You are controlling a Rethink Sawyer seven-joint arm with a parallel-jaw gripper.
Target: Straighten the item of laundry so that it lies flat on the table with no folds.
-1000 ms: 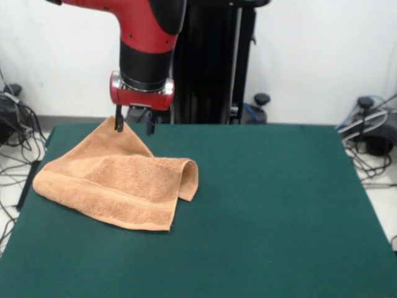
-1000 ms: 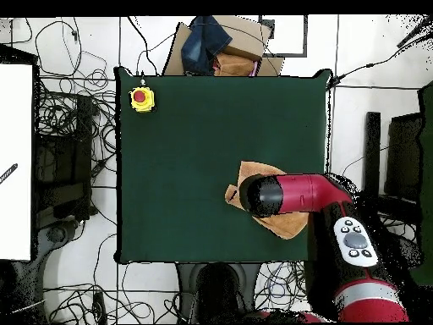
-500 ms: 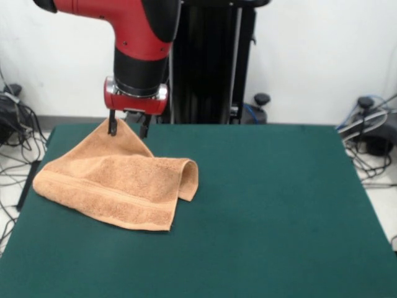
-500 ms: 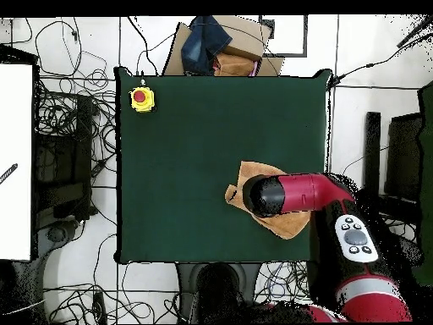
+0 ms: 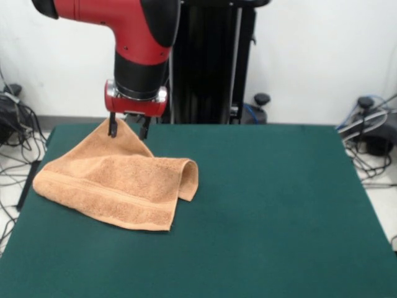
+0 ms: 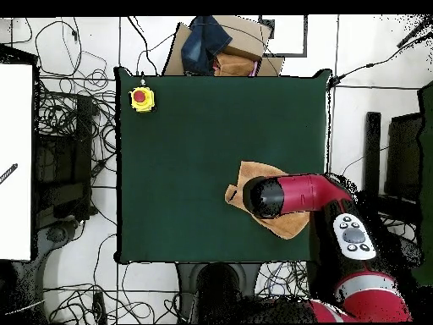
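Pincer (image 5: 128, 130) at towel's (image 5: 118, 183) corner

Dark green table (image 5: 279, 211), folded peach-orange towel (image 5: 118, 183) near one corner, yellow button box (image 6: 141, 99) opposite.

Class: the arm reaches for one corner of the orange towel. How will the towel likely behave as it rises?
Probably floppy: the towel lies loosely folded on the table. Its folded-over edge suggests folds may persist. Likely light; terry may drag on the table.
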